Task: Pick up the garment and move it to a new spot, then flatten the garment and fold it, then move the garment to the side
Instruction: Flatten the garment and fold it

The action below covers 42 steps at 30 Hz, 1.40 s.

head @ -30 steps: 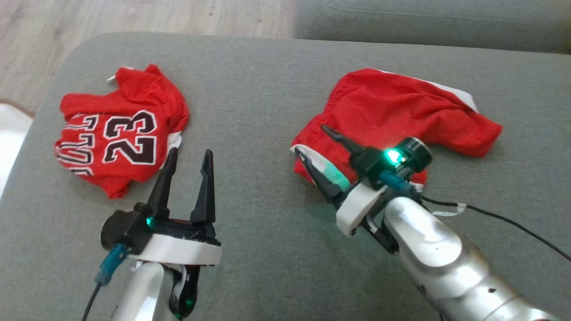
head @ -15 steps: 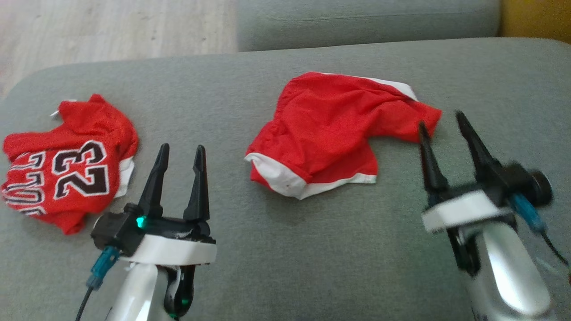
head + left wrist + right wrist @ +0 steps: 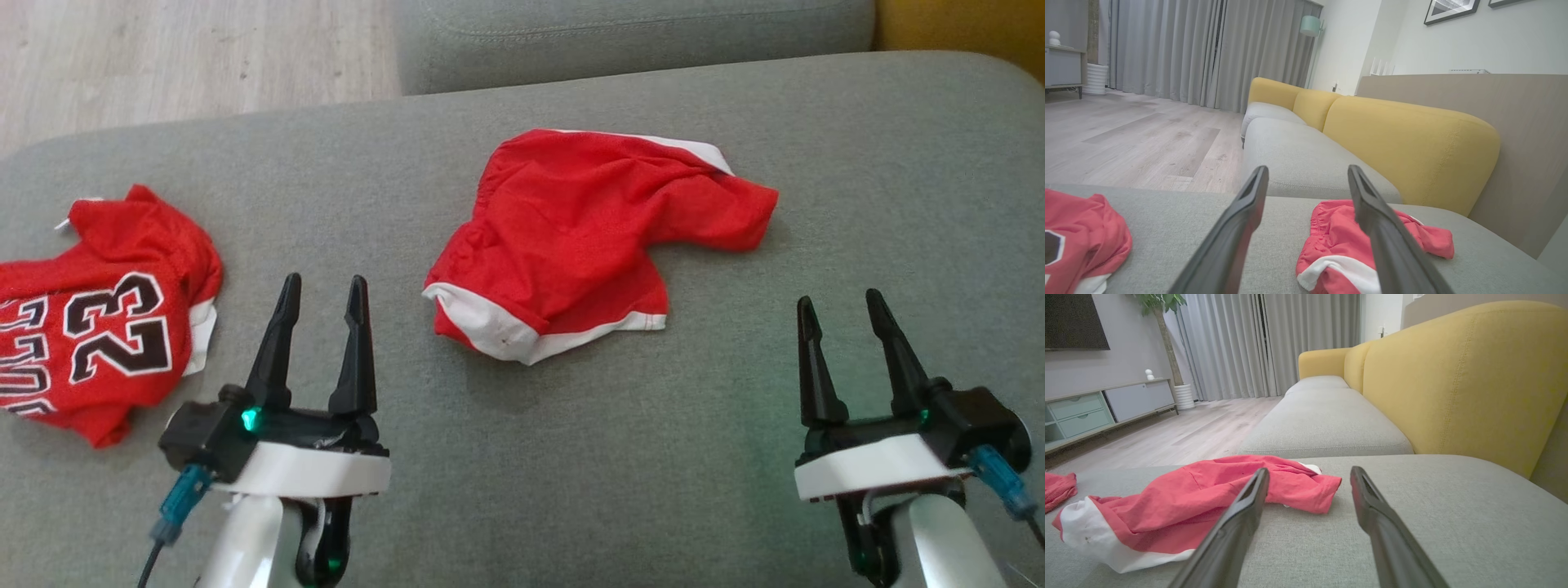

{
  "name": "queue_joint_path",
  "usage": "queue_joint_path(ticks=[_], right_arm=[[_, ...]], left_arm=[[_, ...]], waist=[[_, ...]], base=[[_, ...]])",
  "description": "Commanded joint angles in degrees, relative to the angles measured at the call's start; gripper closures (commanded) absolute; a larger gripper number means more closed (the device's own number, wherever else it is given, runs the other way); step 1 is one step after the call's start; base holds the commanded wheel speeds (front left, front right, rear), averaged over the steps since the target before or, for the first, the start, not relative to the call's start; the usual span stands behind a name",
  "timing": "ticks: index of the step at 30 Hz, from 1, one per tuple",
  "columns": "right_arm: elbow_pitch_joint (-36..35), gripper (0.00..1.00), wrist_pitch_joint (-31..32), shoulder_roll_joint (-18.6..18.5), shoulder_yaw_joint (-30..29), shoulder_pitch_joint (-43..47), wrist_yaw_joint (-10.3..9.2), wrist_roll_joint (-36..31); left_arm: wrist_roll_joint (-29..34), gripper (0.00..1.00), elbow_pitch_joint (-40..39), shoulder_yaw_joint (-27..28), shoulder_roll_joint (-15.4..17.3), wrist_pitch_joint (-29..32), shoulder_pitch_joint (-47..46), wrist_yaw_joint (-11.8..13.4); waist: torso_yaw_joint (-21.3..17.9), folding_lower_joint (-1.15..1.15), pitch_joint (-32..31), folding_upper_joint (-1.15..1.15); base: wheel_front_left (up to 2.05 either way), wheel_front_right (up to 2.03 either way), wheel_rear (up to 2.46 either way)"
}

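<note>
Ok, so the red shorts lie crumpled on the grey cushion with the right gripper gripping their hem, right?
No. The red shorts lie crumpled on the grey cushion, but the right gripper is open and apart from them; the head view shows it.

Open cushion (image 3: 571, 457) runs between jersey (image 3: 106, 327) and shorts (image 3: 571, 237), along the near edge, and right of the shorts. Both lie low. A yellow backrest (image 3: 1453, 375) rises at the far right.
</note>
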Motion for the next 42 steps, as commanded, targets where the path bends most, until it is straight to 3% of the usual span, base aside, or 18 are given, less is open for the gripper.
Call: queue_joint_path(ticks=[1, 5, 20, 31, 32, 33, 34, 42], right_arm=[[-1.59, 0.00, -0.36, 0.01, 1.87, -2.55, 0.43, 0.07], [2.12, 0.00, -0.34, 0.01, 4.06, -3.79, 0.43, 0.44], [27.88, 0.00, 4.86, 0.01, 10.85, -16.38, 0.43, 1.99], [38.55, 0.00, 3.02, 0.01, 15.03, -22.84, 0.43, 4.67], [39.15, 0.37, 2.80, 0.01, 15.25, -23.18, 0.43, 4.87], [39.72, 0.65, 2.57, 0.01, 15.47, -23.49, 0.43, 5.07], [40.27, 1.00, 2.34, 0.01, 15.63, -23.77, 0.43, 5.08], [42.35, 1.00, 0.21, 0.02, 12.32, -23.92, 0.43, 2.09]], left_arm=[[0.59, 0.00, -2.09, 1.56, 0.19, -0.29, -2.02, 0.12], [0.62, 0.00, -2.16, 0.96, 0.19, -0.29, -2.57, 0.11], [-0.44, 0.00, -0.96, -2.09, 0.19, -0.29, -4.12, 0.09], [-1.15, 0.00, -1.48, -2.65, 0.19, -0.29, -5.15, 0.09], [-1.17, 0.00, -1.40, -2.62, 0.19, -0.29, -5.22, 0.09], [-1.16, 0.00, -1.31, -2.55, 0.19, -0.29, -5.26, 0.09], [-1.13, 0.00, -1.21, -2.45, 0.19, -0.29, -5.26, 0.09], [-0.56, 0.00, -0.72, -1.40, 0.19, -0.29, -4.54, 0.09]], waist=[[0.64, 0.00, 0.60, 0.00], [1.66, 0.00, 1.56, 0.00], [7.25, 0.00, 5.06, 0.00], [8.86, 0.00, 6.56, 0.00], [8.88, 0.00, 6.59, 0.00], [8.87, 0.00, 6.58, 0.00], [8.79, 0.00, 6.50, 0.00], [6.37, 0.00, 4.67, 0.00]], base=[[0.00, 0.00, 0.00], [0.00, 0.00, 0.00], [0.00, 0.00, 0.00], [0.00, 0.00, 0.00], [0.00, 0.00, 0.00], [0.00, 0.00, 0.00], [0.00, 0.00, 0.00], [0.00, 0.00, 0.00]])
